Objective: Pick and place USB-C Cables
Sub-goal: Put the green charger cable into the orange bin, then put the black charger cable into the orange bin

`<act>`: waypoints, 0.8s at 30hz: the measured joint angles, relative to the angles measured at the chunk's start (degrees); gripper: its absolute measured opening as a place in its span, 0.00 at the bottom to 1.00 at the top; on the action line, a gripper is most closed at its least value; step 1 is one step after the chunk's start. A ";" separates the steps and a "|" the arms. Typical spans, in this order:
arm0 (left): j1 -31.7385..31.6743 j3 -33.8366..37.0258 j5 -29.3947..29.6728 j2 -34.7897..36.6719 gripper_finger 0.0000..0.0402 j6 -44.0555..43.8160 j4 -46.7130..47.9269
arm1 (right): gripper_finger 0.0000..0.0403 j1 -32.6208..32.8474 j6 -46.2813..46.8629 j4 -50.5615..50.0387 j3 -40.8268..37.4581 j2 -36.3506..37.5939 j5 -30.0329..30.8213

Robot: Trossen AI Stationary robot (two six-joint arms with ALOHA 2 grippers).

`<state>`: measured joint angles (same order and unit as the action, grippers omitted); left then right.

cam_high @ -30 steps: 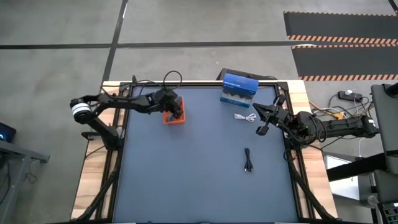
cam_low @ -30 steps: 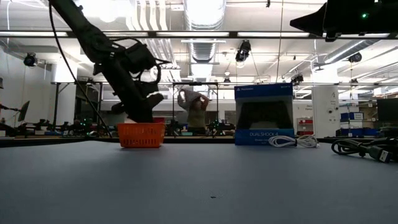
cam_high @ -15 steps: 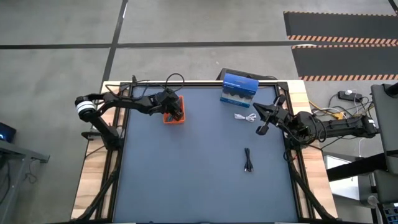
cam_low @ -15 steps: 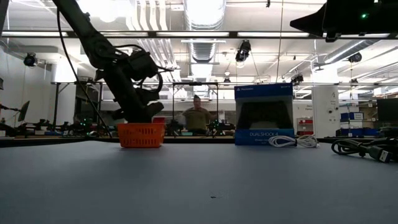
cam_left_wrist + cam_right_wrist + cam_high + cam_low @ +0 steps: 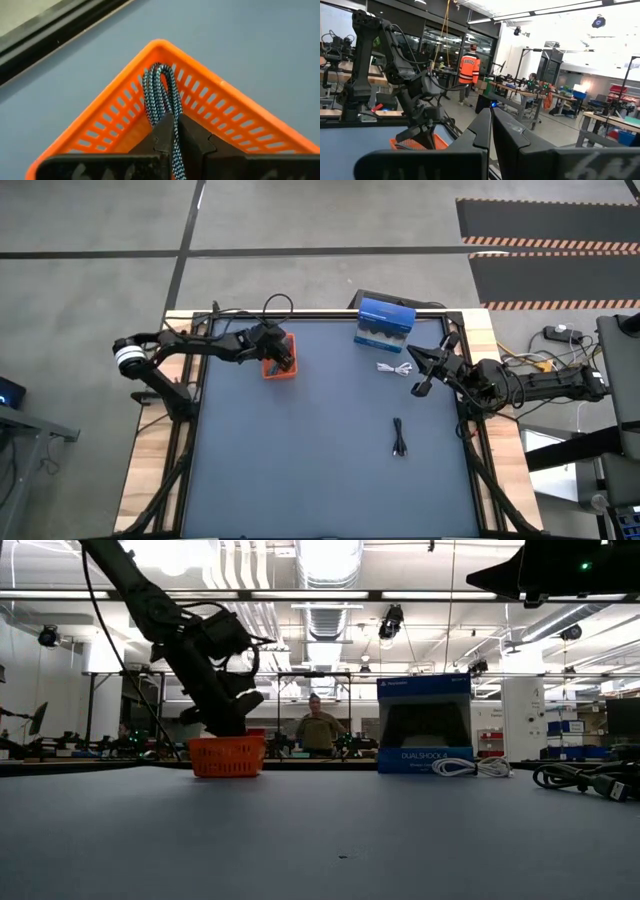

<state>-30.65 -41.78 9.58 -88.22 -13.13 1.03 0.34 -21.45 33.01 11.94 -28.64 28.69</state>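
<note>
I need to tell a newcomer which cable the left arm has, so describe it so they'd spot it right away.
Find the orange basket near the table's far left edge. The left gripper is over it, fingers shut on the teal-green cable, a folded braided loop. The white cable and black cable lie loose on the table.

A teal-green cable (image 5: 159, 98) with a black-and-white braided weave is showing against an orange mesh basket (image 5: 235, 112). The bench (image 5: 300, 450) is looking slate blue, framed in black. At 1 o'clock a blue box (image 5: 385, 323) is standing; a white cable (image 5: 396, 368) and a black cable (image 5: 399, 437) are lying at 3 o'clock.
</note>
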 joint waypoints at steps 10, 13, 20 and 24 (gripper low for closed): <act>1.04 -0.08 -0.28 5.22 0.02 0.06 -0.15 | 0.02 0.00 4.08 0.23 0.00 -0.01 -0.30; 2.12 -0.03 -0.30 7.78 0.02 0.61 -0.56 | 0.02 0.00 5.85 0.26 0.00 -0.02 -1.02; 5.66 0.19 -0.30 14.24 0.02 3.34 -0.43 | 0.02 0.15 11.77 0.28 1.33 -0.63 -11.39; 8.14 0.19 -0.30 18.00 0.02 5.07 -0.80 | 0.02 0.15 14.78 0.33 3.23 -3.17 -14.16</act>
<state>-22.51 -41.58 9.28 -70.22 -8.06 0.23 0.49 -6.67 33.34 15.17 -31.81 14.53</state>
